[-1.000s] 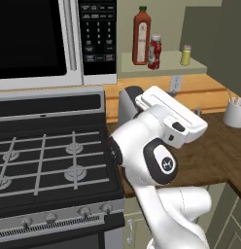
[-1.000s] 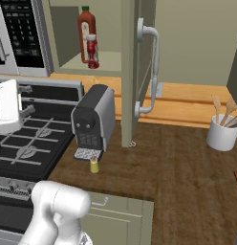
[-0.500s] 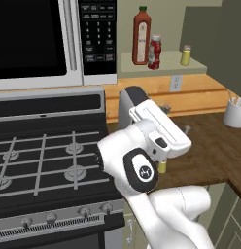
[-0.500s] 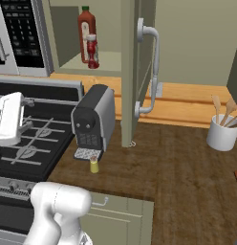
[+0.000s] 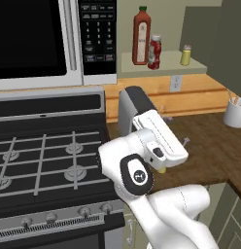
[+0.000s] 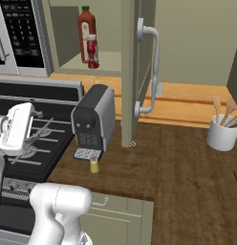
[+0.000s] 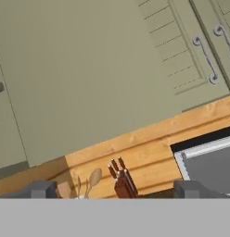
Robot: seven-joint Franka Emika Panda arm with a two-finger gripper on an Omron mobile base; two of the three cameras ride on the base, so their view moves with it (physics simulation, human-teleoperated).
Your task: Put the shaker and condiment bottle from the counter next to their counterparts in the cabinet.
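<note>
On the brown counter (image 6: 177, 167) the tiny yellow shaker (image 6: 94, 165) stands upright in front of the coffee machine; in the left base view it (image 5: 162, 170) peeks out behind my arm. The small red condiment bottle (image 5: 154, 51) with the white cap stands on the cabinet shelf (image 5: 166, 68), touching or nearly touching the tall red bottle (image 5: 142, 36). A second yellow shaker (image 5: 186, 55) stands further right on that shelf. My gripper (image 7: 114, 190) is open and empty, its fingertips (image 7: 39, 189) wide apart. It hangs in front of the counter, left of the counter shaker and apart from it.
The dark coffee machine (image 6: 94, 122) stands right behind the counter shaker. The cabinet door (image 6: 134, 72) hangs open with its handle (image 6: 151, 72) facing right. A white utensil cup (image 6: 223, 136) stands at the far right. The microwave (image 5: 49, 41) and the stove (image 5: 44, 160) lie to the left.
My hand has sunk lower in front of the counter and the elbow has swung down and left. The gripper stays open. The bottles and shakers have not moved.
</note>
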